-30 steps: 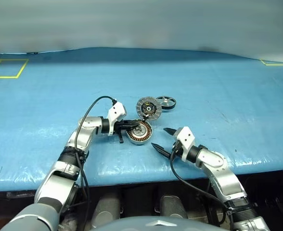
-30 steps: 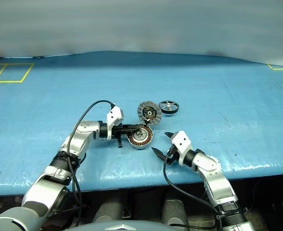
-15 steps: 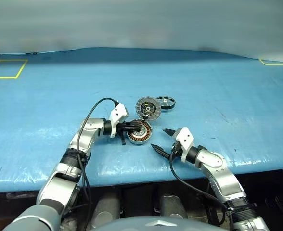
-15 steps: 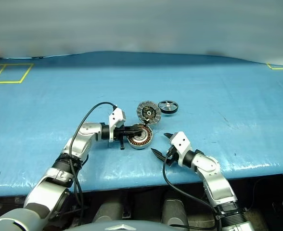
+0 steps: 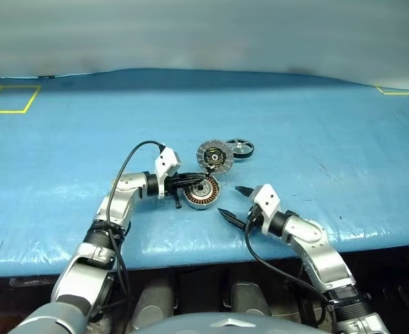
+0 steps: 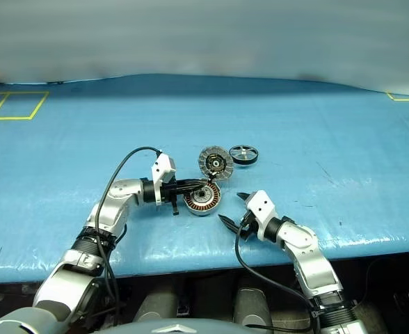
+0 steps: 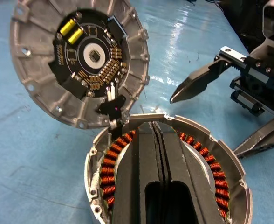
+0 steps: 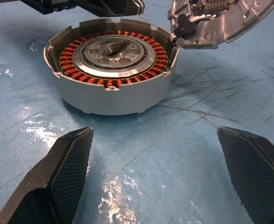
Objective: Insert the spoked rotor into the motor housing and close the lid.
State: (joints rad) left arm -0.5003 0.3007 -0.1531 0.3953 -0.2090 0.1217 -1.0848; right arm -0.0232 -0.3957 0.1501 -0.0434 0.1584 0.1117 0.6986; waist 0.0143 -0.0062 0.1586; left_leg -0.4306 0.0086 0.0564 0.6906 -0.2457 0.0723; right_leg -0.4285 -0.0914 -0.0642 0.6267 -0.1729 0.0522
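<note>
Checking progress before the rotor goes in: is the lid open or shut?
Open: the lid stands tilted up beside the motor housing, whose copper windings lie exposed.

The left tool (image 7: 158,158) hides the motor housing (image 7: 221,182) centre (lower rim cut off).
</note>
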